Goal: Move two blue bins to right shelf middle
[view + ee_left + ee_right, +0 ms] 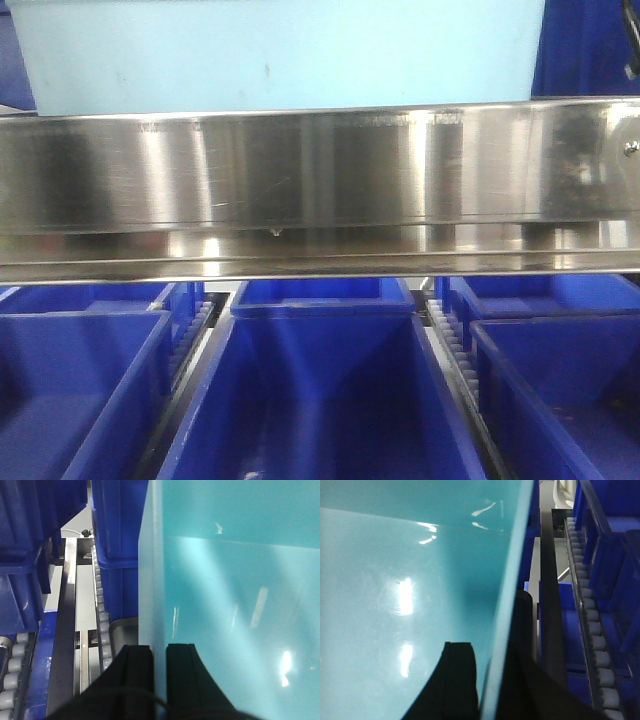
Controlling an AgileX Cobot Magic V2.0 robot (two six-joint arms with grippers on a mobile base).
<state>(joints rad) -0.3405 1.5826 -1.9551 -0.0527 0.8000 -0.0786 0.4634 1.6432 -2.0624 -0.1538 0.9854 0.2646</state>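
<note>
Up at the top of the front view, saw a pale blue bin point(280, 50) above a wide, shiny steel rail point(320, 190). Could not see either claw from there. Under the rail, saw dark blue bins point(320, 400) side by side in rows, open tops up, with rollers point(455, 350) in the gaps between them.

From the left wrist, saw the left claw point(160, 652) pinched tight on the bin's thin side wall, with one black finger point(139, 670) on the outside and the other inside. Saw mostly the bin's smooth, shiny inside there. Past the wall, saw more dark blue bins over a track of small grey rollers.

From the right wrist, saw the right claw point(491, 622) squeezed on the other side wall the same way, with one black finger point(460, 680) inside the bin and the other outside. Beside the bin, saw a dark bar and another row of rollers running away, with dark blue bins close by. Could not tell what the bin rested on, if on anything.
</note>
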